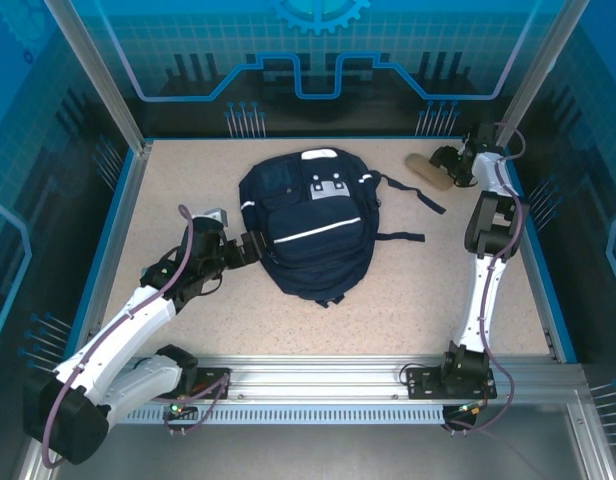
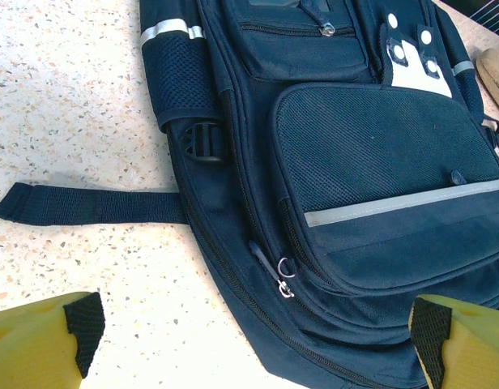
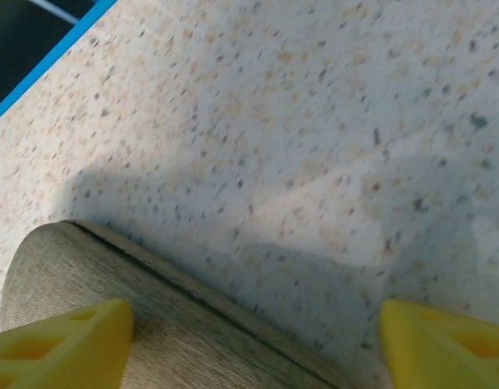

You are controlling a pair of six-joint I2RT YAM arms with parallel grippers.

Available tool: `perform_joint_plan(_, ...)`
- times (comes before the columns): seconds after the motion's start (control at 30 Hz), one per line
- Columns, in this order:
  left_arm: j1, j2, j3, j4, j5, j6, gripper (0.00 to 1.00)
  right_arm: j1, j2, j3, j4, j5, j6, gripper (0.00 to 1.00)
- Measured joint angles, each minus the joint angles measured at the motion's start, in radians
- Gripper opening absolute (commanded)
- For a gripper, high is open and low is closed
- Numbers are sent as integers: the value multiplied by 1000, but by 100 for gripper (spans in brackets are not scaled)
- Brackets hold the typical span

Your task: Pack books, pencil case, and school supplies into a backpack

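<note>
Between the fingers of the right gripper (image 1: 450,165), toward the one on the left in its wrist view, lies the rounded end of the pencil case (image 1: 428,170). It rests flat on the table (image 1: 408,290), and the far finger has only bare tabletop beside it. We read those fingers as spread, with the pouch under one of them and nothing pinched; no firm contact is visible. So the pouch is not yet lifted, and it sits well apart from the backpack (image 1: 308,225).

Ahead of the left gripper's (image 1: 250,245) fingers, the backpack lies face up, its lower side just beyond the fingertips. Those fingers are spread wide and hold nothing. One has table before it, the other has the bag's edge. A loose strap (image 2: 79,204) runs out over the table beyond the first finger.

We judge the task to be at an early stage. The zippers we can see look closed, and one zipper pull (image 2: 283,275) lies between the left fingers and a little ahead of them. We see no opening through which anything could go in, and we cannot tell what is inside the bag. Whether any books are already packed is beyond us to say. At the least, what remains is opening a compartment, carrying the pouch across and putting it in.
</note>
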Motion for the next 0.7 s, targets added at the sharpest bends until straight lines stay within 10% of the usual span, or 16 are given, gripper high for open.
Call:
perform_joint_plan(0.43,0,33,0,4,0,0,99,31,-156,-263,20,-78,-60,64)
perform_joint_plan(0.7,0,33,0,5,8,0,99,94,-293,-450,30,-62,-164,88)
